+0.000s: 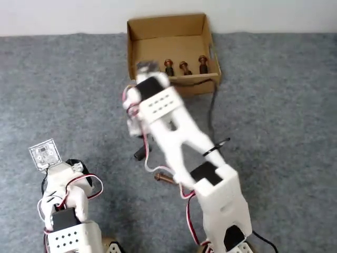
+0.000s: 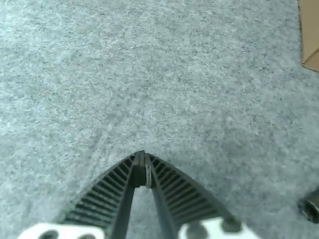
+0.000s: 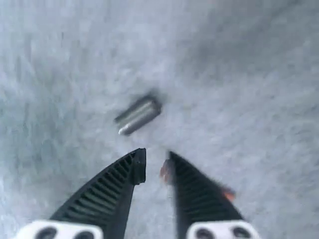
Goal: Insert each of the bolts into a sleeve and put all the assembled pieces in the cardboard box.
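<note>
Right gripper (image 3: 154, 162) first: in its wrist view the two ribbed black fingers stand a narrow gap apart, nothing between them and touching nothing, with a blurred orange-red bolt on the carpet beyond, partly hidden by one finger. Just beyond those tips, at the centre of that frame, a sleeve (image 3: 138, 115) lies on its side on the grey carpet (image 3: 249, 74). It is a short grey metallic cylinder, angled across the picture, close to the fingers but apart from them. Over to the left gripper (image 2: 142, 159): fingers pressed together at the tips, gripping nothing, poised over bare carpet. From the high view, the right arm (image 1: 174, 132) stretches from the lower right up toward the top centre, its far end blurred at the near left corner of the cardboard box (image 1: 138, 26). The left arm (image 1: 66, 211) sits tucked in the lower left corner. Inside the box, three assembled pieces (image 1: 185, 67) stand upright in a row along the near wall, brown heads up. On the carpet below centre a loose bolt (image 1: 164, 178) lies on its side, right beside the right arm. A small dark cylinder (image 1: 139, 154) sits a little above it; I cannot tell whether it is the same sleeve.
</note>
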Available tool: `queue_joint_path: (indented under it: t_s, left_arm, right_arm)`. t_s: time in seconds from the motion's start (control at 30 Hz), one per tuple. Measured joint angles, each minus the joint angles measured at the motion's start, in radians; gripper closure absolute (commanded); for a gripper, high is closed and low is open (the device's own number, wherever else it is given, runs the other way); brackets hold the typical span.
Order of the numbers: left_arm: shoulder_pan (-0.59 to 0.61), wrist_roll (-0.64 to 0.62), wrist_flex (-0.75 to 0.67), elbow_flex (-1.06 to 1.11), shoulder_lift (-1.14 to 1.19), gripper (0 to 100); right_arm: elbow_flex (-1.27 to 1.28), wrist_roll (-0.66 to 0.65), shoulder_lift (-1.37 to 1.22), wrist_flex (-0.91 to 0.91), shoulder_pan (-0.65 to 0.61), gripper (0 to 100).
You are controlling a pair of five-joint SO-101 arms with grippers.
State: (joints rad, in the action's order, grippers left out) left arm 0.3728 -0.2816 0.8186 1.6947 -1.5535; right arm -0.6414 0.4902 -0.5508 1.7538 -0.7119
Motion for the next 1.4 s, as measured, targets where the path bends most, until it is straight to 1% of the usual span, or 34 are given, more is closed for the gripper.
queue_joint_path:
  t_s: [0.1, 0.23, 0.43, 0.7, 0.97, 1.23, 1.3, 1.4]
  left_arm:
    - [0.0, 0.0, 0.0, 0.0, 0.0, 100]
    - [0.0, 0.0, 0.0, 0.0, 0.0, 100]
    - [0.0, 0.0, 0.0, 0.0, 0.0, 100]
    - [0.0, 0.0, 0.0, 0.0, 0.0, 100]
    - [0.0, 0.0, 0.0, 0.0, 0.0, 100]
    - [0.0, 0.0, 0.0, 0.0, 0.0, 100]
    - [0.0, 0.0, 0.0, 0.0, 0.0, 100]
    - [0.0, 0.0, 0.0, 0.0, 0.0, 100]
  right_arm:
    - [0.006, 0.026, 0.0, -0.011, -0.055, 78.6]
    - [0.006, 0.035, -0.038, -0.06, -0.077, 82.4]
    - [0.009, 0.057, -0.141, -0.143, -0.077, 83.8]
    - [0.009, 0.087, -0.242, -0.176, -0.077, 83.8]
    - [0.009, 0.092, -0.292, -0.23, -0.037, 84.0]
    - [0.008, 0.095, -0.305, -0.242, -0.015, 84.6]
    - [0.008, 0.095, -0.305, -0.249, -0.014, 88.7]
    - [0.008, 0.095, -0.307, -0.249, -0.009, 99.8]
